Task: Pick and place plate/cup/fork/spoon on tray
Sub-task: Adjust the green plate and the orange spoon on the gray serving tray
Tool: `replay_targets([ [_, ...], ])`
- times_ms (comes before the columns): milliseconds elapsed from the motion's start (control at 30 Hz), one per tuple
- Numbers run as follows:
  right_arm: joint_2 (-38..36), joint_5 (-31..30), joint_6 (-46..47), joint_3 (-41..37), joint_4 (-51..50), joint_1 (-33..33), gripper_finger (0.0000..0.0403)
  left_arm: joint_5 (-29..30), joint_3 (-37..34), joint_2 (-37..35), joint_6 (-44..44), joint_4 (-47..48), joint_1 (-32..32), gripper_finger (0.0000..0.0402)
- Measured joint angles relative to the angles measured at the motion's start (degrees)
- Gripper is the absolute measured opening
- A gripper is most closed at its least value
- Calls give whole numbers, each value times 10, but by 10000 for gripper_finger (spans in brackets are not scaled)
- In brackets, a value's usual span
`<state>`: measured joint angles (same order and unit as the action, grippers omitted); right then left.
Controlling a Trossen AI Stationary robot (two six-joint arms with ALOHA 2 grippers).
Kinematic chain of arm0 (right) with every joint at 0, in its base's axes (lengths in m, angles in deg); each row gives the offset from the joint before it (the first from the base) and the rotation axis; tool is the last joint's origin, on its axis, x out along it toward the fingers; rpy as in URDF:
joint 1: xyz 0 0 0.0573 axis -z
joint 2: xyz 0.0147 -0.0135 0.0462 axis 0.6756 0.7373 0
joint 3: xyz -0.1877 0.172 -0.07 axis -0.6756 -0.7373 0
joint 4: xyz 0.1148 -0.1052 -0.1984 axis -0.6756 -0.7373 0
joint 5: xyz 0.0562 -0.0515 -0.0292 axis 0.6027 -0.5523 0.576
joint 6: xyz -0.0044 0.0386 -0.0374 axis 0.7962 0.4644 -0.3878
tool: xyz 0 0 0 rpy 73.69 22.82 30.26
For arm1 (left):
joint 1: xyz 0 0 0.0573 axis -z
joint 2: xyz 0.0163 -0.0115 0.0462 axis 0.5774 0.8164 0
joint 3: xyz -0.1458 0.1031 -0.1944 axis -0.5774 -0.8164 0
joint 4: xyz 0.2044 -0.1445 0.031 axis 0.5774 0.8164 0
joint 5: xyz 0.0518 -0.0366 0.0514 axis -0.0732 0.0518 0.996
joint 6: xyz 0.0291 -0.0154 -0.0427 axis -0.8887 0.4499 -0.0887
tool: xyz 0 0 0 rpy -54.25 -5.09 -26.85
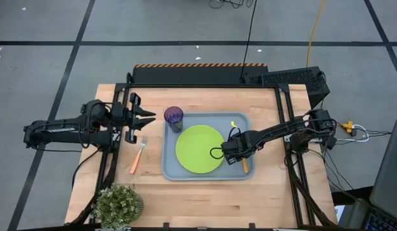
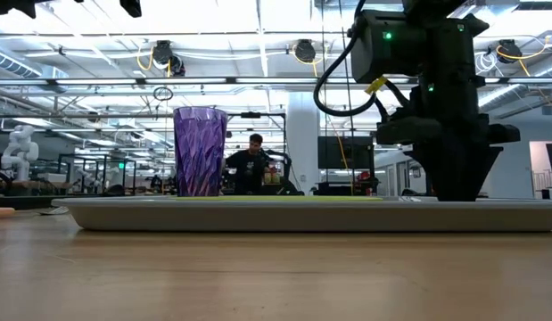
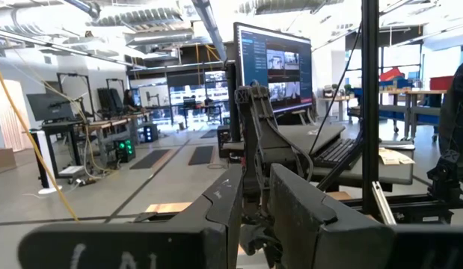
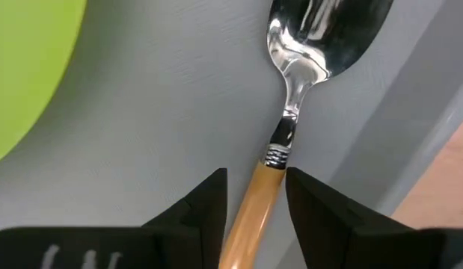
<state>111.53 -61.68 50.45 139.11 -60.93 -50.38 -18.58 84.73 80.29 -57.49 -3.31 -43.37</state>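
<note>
The grey-blue tray (image 1: 240, 122) lies mid-table. On it are the lime-green plate (image 1: 199, 149) and, upright in its far left corner, the purple cup (image 1: 174, 117), which also shows in the low view (image 2: 200, 150). The spoon (image 4: 321, 37) lies on the tray floor beside the right rim; its orange handle (image 1: 244, 165) points to the near edge. My right gripper (image 4: 255, 187) is low over the tray, open, one finger on each side of the handle. The fork (image 1: 138, 157) lies on the table left of the tray. My left gripper (image 1: 149, 119) is open, raised beside the cup. My right gripper comes down from above with its fingers across the spoon's handle (image 4: 265, 187), just behind the silver neck. A strip of tray shows between one finger (image 4: 209, 202) and the handle. The other finger (image 4: 310, 205) is close against it; I cannot tell whether it touches. The spoon lies flat on the tray.
A small potted plant (image 1: 118, 204) stands at the table's near left corner. Black frame posts run along the table's left and right sides. A person (image 2: 253, 165) shows far off in the room behind the table.
</note>
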Motion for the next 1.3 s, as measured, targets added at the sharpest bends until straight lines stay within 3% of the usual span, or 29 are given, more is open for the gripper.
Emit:
replay_targets([
  [467,-1,-2,0,0,0,0,35,0,0,0,0,0,0,74],
  [1300,-1,-8,20,0,54,2,29,0,0,0,0,0,0,74],
])
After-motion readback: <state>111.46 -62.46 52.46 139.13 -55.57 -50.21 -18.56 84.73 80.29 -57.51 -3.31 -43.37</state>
